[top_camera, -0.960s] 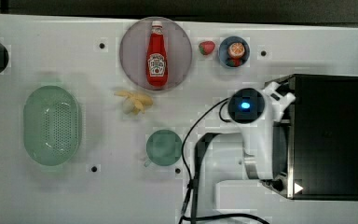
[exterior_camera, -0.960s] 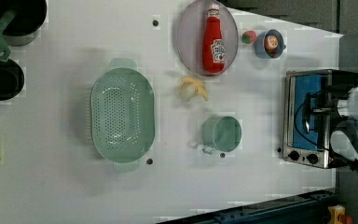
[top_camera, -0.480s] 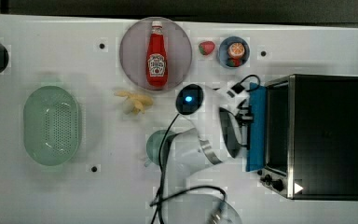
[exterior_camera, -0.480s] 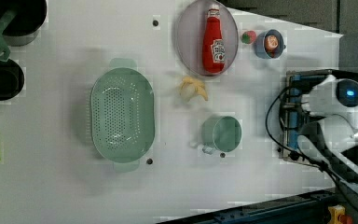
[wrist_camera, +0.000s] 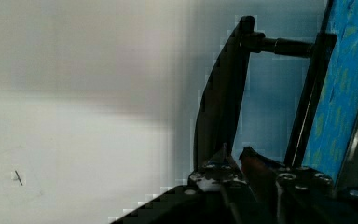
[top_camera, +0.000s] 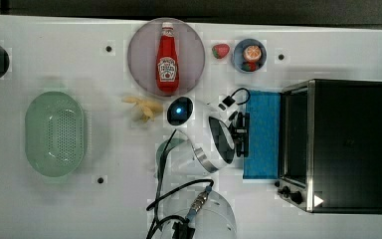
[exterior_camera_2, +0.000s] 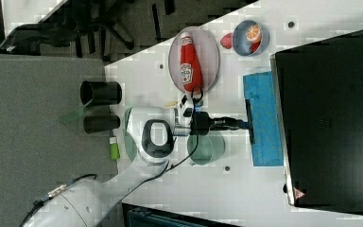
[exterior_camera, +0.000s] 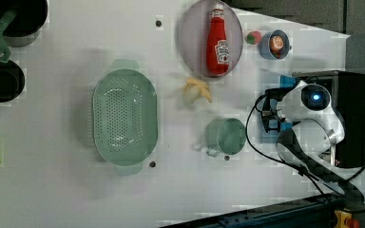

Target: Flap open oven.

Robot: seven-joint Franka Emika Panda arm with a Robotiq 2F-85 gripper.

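- On the top view's left the green colander [top_camera: 54, 133] sits on the white worktop [top_camera: 104, 209], well apart from the action; it has kept its place throughout
- Further right in the top view, the ketchup bottle [top_camera: 167, 57] lies on its round plate [top_camera: 142, 55], with the banana peel [top_camera: 143, 108] just below it and the green cup [exterior_camera: 226, 136] partly under the arm; none of these has shifted
- The gripper [top_camera: 242, 134] has travelled from right up against the oven front out to the top view's left, drawing the door handle [exterior_camera_2: 249, 121] along with it
- The jaws stand only narrowly apart and, in the right view and the wrist view, appear to pinch the black handle bar [wrist_camera: 219, 102]
- The blue-tinted door [top_camera: 262, 133], shut a second ago and half tilted half a second ago, now lies folded down nearly flat on the worktop in front of the cavity
- The oven [top_camera: 345, 144] itself stands at the top view's right edge of the worktop, unmoved, its dark opening exposed
- By my reading the flap is as good as fully open; what is left is to let go of the handle and back the arm away without dragging the door up again
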